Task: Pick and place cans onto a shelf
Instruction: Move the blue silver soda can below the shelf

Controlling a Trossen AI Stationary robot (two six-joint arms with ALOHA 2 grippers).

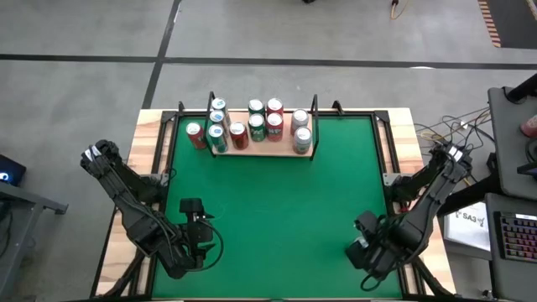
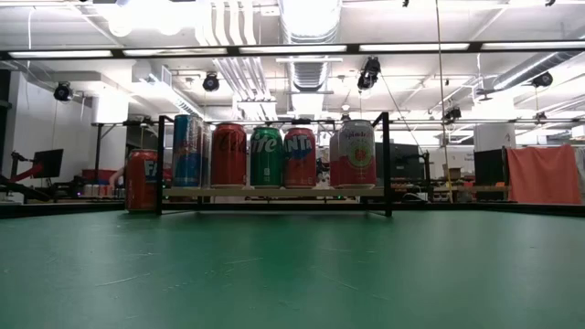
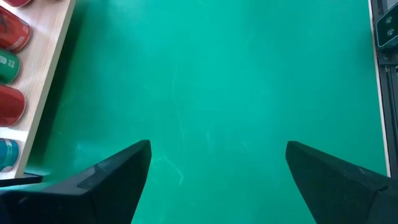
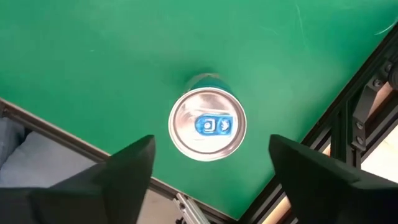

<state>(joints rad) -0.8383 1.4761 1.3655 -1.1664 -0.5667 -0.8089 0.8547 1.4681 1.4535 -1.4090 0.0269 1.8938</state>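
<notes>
The shelf (image 1: 281,152) stands at the table's far side, with several red, green, blue and silver-white cans (image 1: 256,126) upright on it. One red can (image 1: 195,135) stands on the table by its left end. Another can (image 4: 207,124), with a silver top and a blue tab, stands upright on the green table near the near right corner. My right gripper (image 4: 211,171) hangs open above it, pointing down, fingers apart from it; the arm hides most of this can in the high view. My left gripper (image 1: 193,214) waits open over the near left of the table.
The green table top (image 1: 277,201) lies between the shelf and the arms. A black frame rail (image 4: 323,143) and the table's near edge run close to the lone can. A desk with a keyboard (image 1: 512,235) stands beyond the right edge.
</notes>
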